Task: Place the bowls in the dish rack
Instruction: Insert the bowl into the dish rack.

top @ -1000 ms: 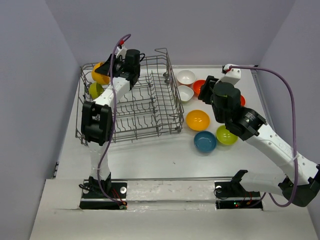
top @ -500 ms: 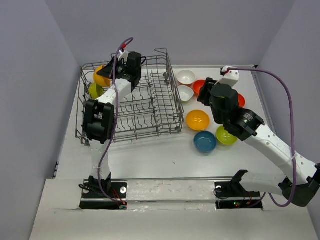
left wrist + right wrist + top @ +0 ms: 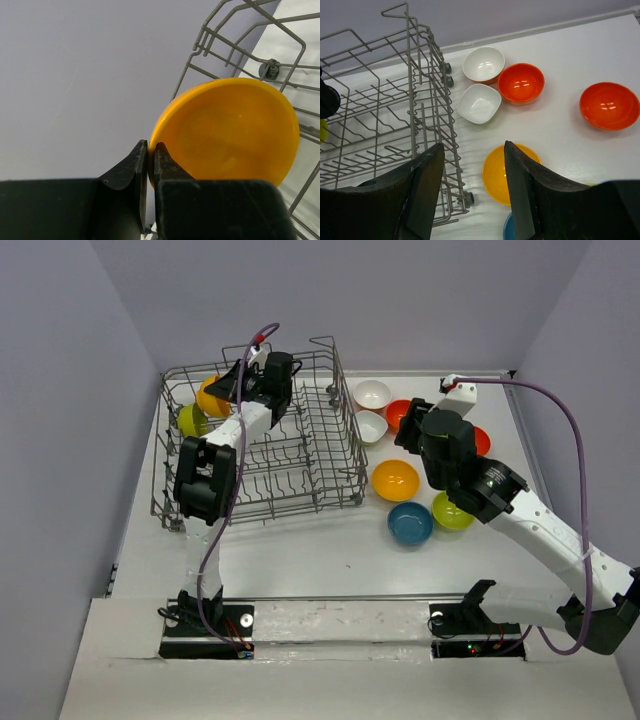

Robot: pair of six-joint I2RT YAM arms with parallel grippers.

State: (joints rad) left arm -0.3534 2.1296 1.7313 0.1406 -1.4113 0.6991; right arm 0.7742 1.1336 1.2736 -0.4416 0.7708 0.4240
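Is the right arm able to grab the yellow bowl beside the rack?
Probably yes: the right arm hovers, jaws open, over the orange-yellow bowl with nothing between, though the dish rack stands close.

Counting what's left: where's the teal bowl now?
Top view: teal bowl sits right of the dish rack, in front of the yellow bowl, beside the green bowl.

Right arm (image 3: 520,512) hides most of red-orange bowl (image 3: 485,440); teal bowl (image 3: 507,231) cut off at right wrist view's bottom edge.
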